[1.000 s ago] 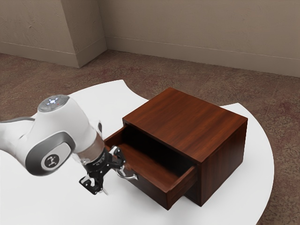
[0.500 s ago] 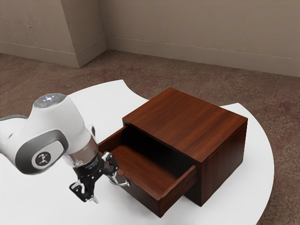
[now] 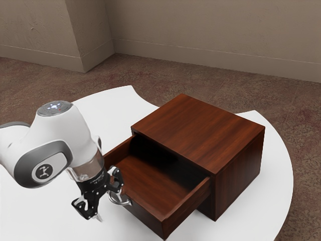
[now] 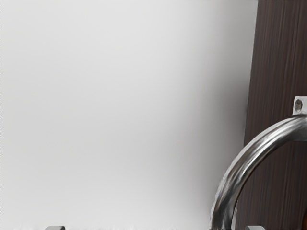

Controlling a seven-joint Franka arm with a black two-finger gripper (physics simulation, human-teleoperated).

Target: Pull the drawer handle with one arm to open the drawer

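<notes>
Most of the job is looking done, judging by how things are lying. Nearest the exterior camera, the black gripper (image 3: pixel 111 192) is hanging low over the white table (image 3: pixel 271 170), its jaws standing apart with the metal handle (image 3: pixel 123 201) hooked between them rather than pinched from both sides. In the wrist view the curved handle (image 4: pixel 249 158) is arching off the dark drawer front (image 4: pixel 280 57), with bare table (image 4: pixel 120 96) spreading beside it. The white arm (image 3: pixel 50 150) is reaching in from the exterior view's left and bending down to the gripper. Just behind the handle, the drawer (image 3: pixel 160 188) is sticking well out of the cabinet (image 3: pixel 200 128) toward the arm, its wooden floor showing bare and only its back part sitting under the cabinet top. The cabinet itself is sitting square on the table, further back and toward the exterior view's right. What is remaining seems small: perhaps a last bit of travel, if the drawer has any left, which I cannot tell, and then slipping the jaws off the handle. Beyond the table, brown floor is running back to a pale wall.
</notes>
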